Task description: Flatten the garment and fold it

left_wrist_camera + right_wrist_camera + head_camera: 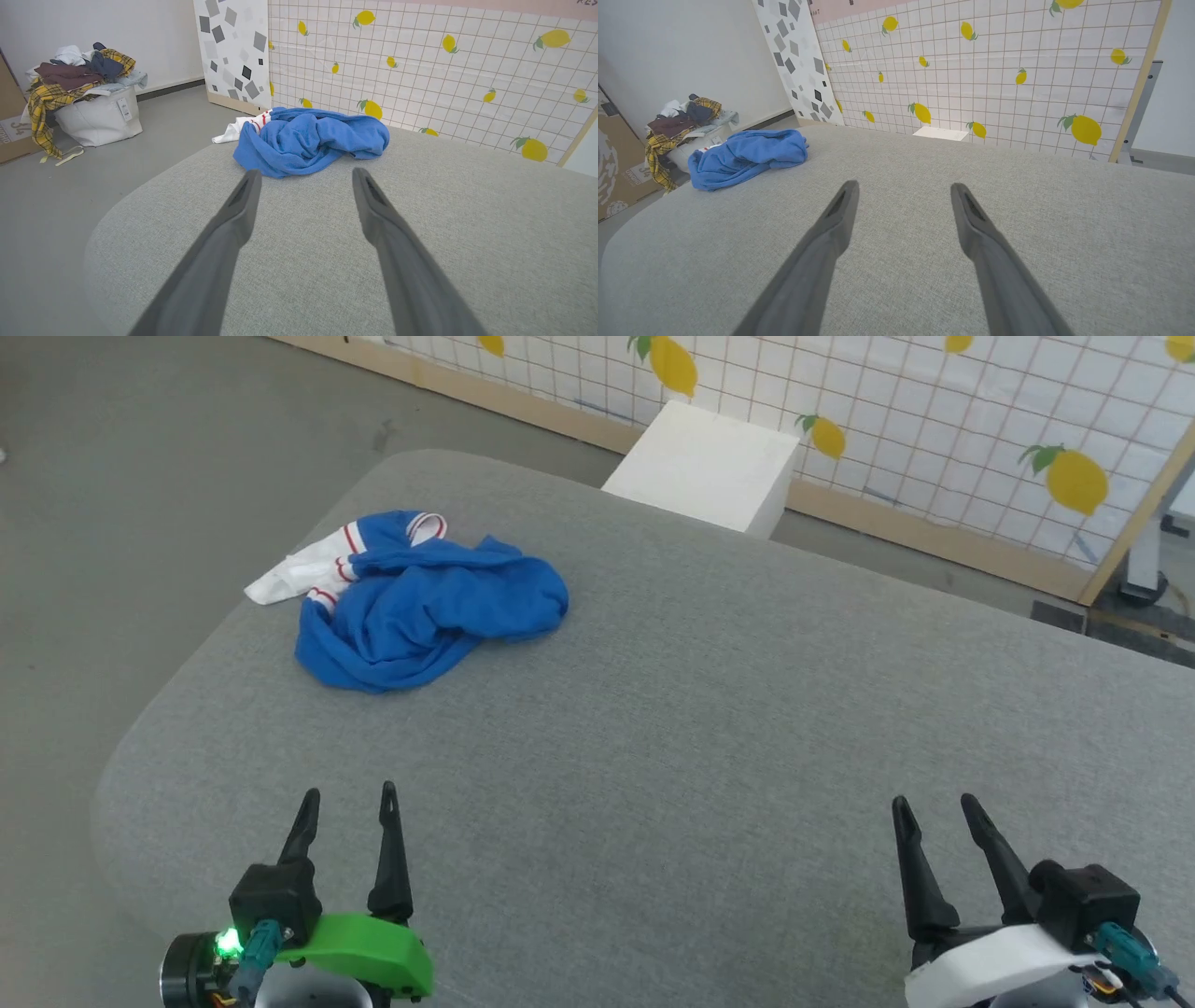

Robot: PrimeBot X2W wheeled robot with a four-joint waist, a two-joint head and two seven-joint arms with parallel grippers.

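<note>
The shirt point(429, 607) is lying crumpled by the table's point(700, 728) far-left corner. I'm hovering the left gripper point(349, 791) and right gripper point(934, 800) at the near edge, fingers wide.

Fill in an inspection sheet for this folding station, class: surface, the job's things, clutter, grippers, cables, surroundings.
Surface: grey fabric-covered table with rounded corners.
Job's things: garment, crumpled in a heap near the table's far left edge, one white sleeve spilling outward; not yet flattened.
Clutter: white bin heaped with clothes on the floor, cardboard box beside it.
Grippers: left gripper and right gripper both open, holding nothing, over the table's near part, apart from the garment.
Cables: teal connector at the left wrist, another at the right.
Surroundings: lemon-print grid panel, white block, grey floor.
</note>
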